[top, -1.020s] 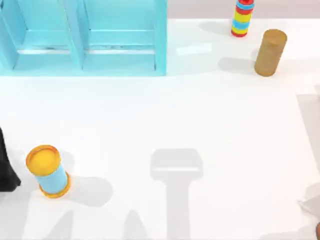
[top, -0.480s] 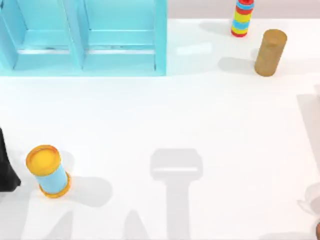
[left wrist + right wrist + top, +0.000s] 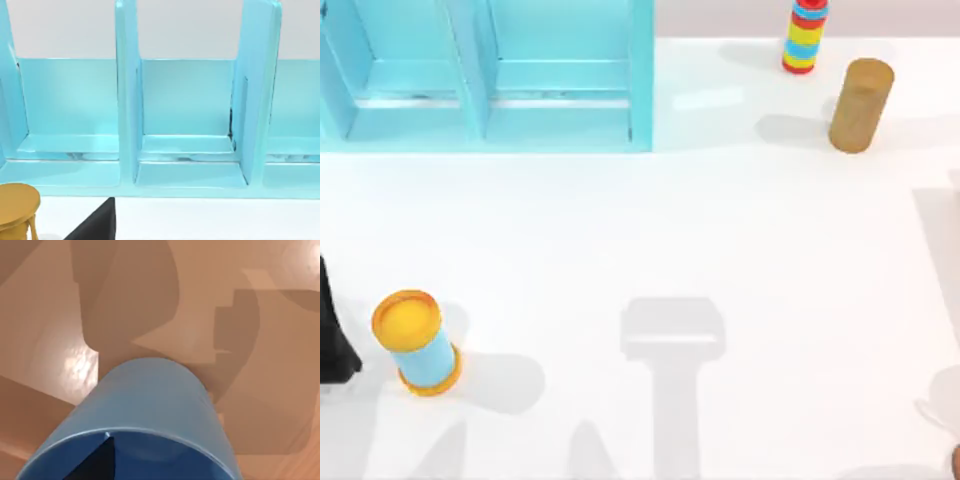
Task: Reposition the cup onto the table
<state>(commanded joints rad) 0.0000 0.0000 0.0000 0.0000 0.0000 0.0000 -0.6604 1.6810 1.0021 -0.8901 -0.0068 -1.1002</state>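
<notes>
In the right wrist view the mid-blue cup point(image 3: 150, 405) sits very close to the camera, its open mouth turned toward it. My right gripper point(image 3: 102, 450) is shut on its rim, with one dark finger point(image 3: 97, 462) inside the cup. Behind the cup lies a tan-brown surface with shadows, not the white table point(image 3: 720, 230). A sliver of a brown object point(image 3: 956, 460) shows at the top view's bottom right corner. My left gripper point(image 3: 335, 340) rests at the table's left edge, next to a light-blue cylinder.
A turquoise shelf unit point(image 3: 490, 80) stands at the back left, its bays facing the left wrist camera point(image 3: 185, 110). The light-blue cylinder with a yellow top point(image 3: 415, 342) stands front left. At the back right are a tan cylinder point(image 3: 860, 105) and a striped stack point(image 3: 805, 38).
</notes>
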